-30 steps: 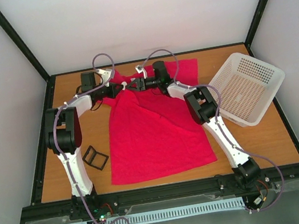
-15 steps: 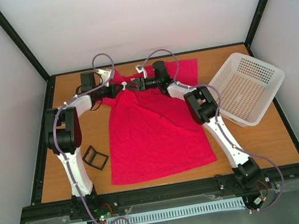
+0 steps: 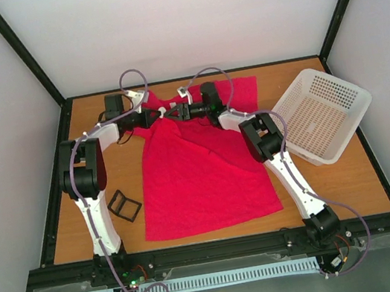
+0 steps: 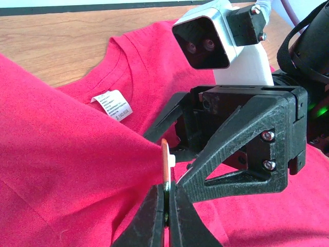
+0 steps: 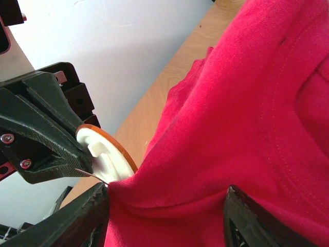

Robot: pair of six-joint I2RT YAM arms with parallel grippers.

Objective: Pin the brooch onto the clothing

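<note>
The crimson T-shirt (image 3: 200, 175) lies flat on the table, with its collar area pulled up into a ridge between the two grippers. My left gripper (image 3: 152, 114) (image 4: 167, 191) is shut on the lower rim of the brooch (image 4: 165, 159), held edge-on against the raised cloth (image 4: 67, 154). From the right wrist the brooch (image 5: 105, 154) shows a white back and an orange rim, with its thin pin touching the fabric (image 5: 247, 103). My right gripper (image 3: 174, 110) (image 5: 167, 198) faces the left one, fingers wide apart, bunched shirt spanning them. The white neck label (image 4: 113, 104) shows behind.
A white perforated basket (image 3: 321, 112) sits tilted at the table's right edge. A small black frame-like case (image 3: 124, 205) lies left of the shirt, beside the left arm. Black rails border the wooden table (image 3: 336, 174).
The right gripper has opened slightly. Everything else looks unchanged.
</note>
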